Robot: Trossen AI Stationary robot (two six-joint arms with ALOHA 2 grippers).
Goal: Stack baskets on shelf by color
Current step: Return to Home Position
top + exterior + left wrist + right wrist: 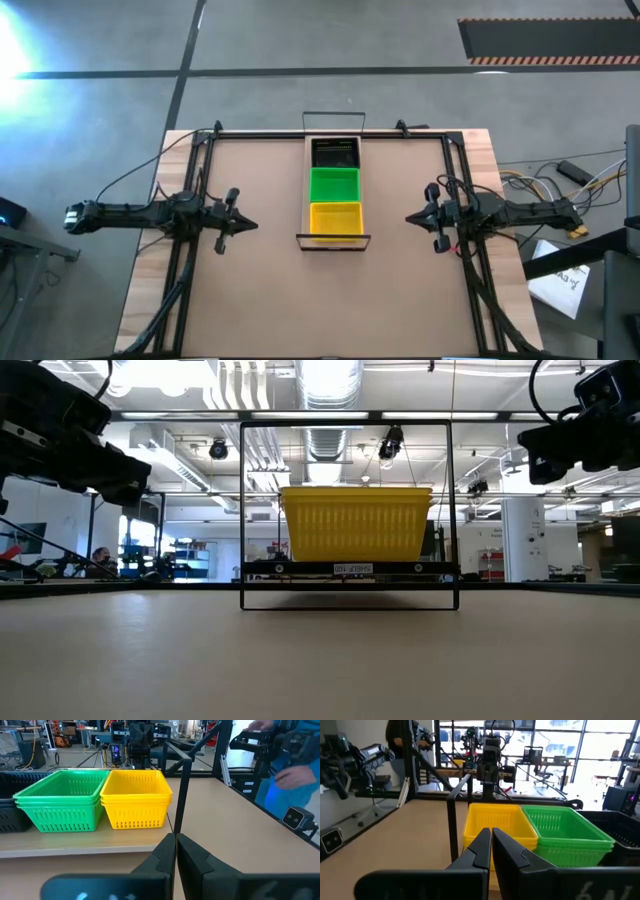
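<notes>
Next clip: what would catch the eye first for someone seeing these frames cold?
Perforated plastic baskets, sorted by colour, fill the narrow light-wood shelf at table centre: black baskets, bright green stack, then yellow stack at the end facing the low camera. The left gripper and right gripper flank it, shut and empty.

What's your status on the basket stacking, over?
Left gripper shut, empty, left of shelf. Right gripper shut, empty, opposite side. Yellow stack, green stack, black baskets in row on shelf. Nothing in the way.
</notes>
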